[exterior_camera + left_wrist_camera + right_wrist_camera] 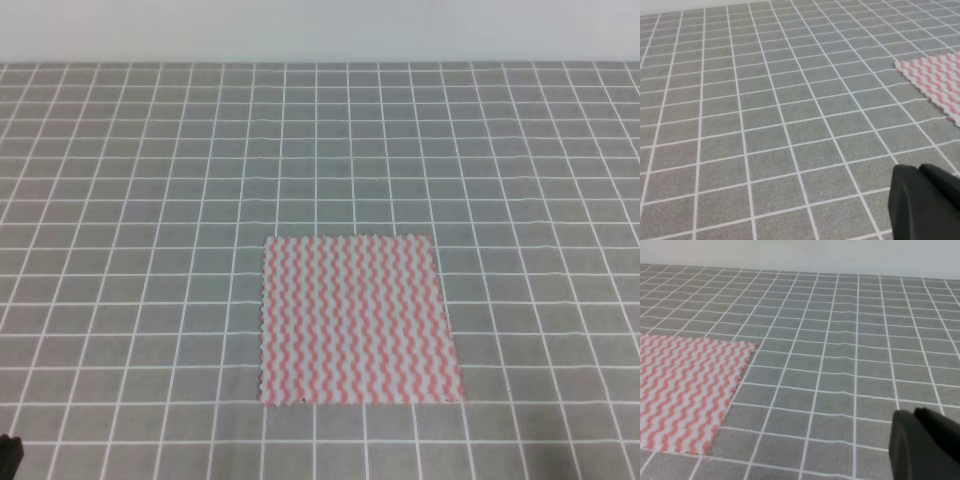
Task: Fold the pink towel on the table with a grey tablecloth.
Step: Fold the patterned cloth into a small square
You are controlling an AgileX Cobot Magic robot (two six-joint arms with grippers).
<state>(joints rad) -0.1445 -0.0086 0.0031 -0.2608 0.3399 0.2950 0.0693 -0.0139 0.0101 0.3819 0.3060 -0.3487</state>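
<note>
A grey tablecloth ruled with a thin white grid covers the worktop (150,200) from edge to edge, slightly rippled in places, and ends at a plain pale wall (320,30) at the far side.

The pink towel (356,320) lies spread flat and unfolded, a near-square of pink-and-white wavy stripes with pinked edges, nothing resting on it.

From the left wrist view, only a dark lump of the left tool (925,205) shows at the lower right, with the towel's corner well ahead of it and off to its right. From the right wrist view, the right tool (925,445) is a similar dark shape, the towel ahead and to its left. Neither touches the cloth. I cannot tell how far either tool is open. The high view alone shows the whole towel.
</note>
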